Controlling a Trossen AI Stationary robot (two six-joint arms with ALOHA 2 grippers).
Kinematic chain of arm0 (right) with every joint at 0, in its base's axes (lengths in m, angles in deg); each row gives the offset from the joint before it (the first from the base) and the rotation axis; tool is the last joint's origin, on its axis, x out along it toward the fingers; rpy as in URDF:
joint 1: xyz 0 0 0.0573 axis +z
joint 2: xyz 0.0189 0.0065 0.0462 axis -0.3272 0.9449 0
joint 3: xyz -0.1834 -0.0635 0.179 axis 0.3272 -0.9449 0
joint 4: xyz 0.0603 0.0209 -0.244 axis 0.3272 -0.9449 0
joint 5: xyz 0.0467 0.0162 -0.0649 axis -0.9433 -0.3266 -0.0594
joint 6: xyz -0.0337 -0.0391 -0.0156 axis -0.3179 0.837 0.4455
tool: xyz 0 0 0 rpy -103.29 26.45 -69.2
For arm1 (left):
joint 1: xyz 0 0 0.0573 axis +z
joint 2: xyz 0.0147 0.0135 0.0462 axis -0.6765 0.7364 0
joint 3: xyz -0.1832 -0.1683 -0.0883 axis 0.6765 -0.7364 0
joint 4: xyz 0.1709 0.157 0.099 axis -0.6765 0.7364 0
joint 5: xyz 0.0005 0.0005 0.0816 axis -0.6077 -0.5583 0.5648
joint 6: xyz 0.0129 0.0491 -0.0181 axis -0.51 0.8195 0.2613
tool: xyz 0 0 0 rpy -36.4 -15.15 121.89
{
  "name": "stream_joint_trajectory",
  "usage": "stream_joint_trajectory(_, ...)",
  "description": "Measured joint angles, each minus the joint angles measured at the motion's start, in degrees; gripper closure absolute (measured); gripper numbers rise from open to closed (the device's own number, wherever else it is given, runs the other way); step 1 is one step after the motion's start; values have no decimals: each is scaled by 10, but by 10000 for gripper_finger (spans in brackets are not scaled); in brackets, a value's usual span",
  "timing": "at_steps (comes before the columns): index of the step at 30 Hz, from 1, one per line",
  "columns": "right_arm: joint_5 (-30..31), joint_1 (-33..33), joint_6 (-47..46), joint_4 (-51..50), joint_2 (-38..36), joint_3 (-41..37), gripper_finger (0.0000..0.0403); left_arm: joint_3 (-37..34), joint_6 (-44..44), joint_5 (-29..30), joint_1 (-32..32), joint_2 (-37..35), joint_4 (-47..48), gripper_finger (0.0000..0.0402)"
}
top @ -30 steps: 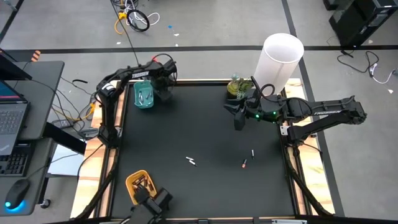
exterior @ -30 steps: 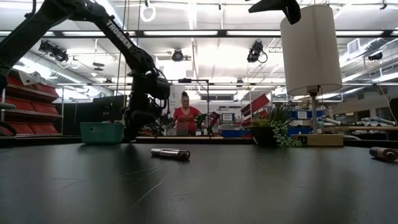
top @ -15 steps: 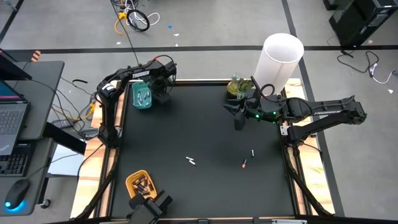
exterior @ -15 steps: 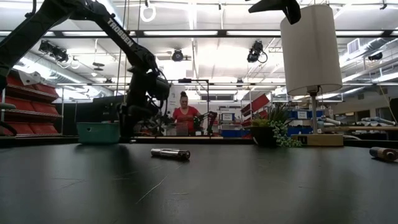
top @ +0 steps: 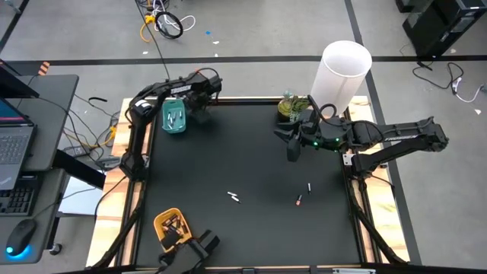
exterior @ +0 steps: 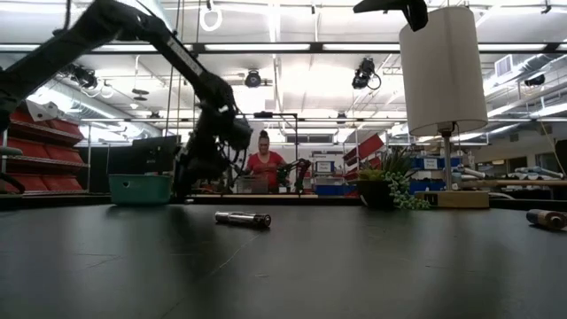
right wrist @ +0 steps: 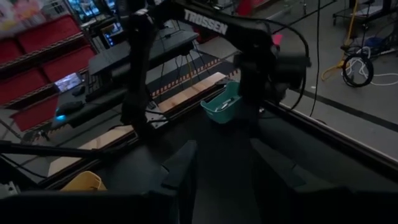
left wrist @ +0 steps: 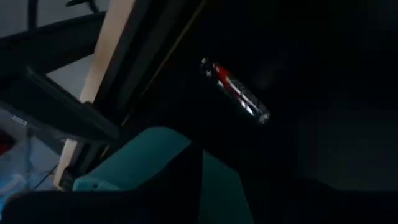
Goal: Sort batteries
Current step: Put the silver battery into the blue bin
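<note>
Scanning the table, you'll find the left pincer beside the teal tray at the far left corner; I cannot tell its gap. Your right pincer, fingers apart and empty, hangs nearer the loose batteries: slim, smooth cylinders about midway between the near and far edges, long axes roughly near-to-far. Another pale pair lies mid-table. Yellow tray sits near-left.

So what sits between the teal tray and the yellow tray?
Nothing: in the high view, only bare black mat separates the teal tray from the yellow tray; loose batteries lie off that line.
</note>
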Motion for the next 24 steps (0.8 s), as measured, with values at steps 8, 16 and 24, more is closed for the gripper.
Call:
stream_joint_trajectory(8,4,10,-32,-1,0,0,276,0,28,46,-7,22,-37,291)
stream_joint_trajectory(16,15,12,-39,-1,0,0,276,0,90,38,-7,22,-89,291)
stream_joint_trajectory(24,15,12,-39,-1,0,0,276,0,199,35,-27,22,-96,291)
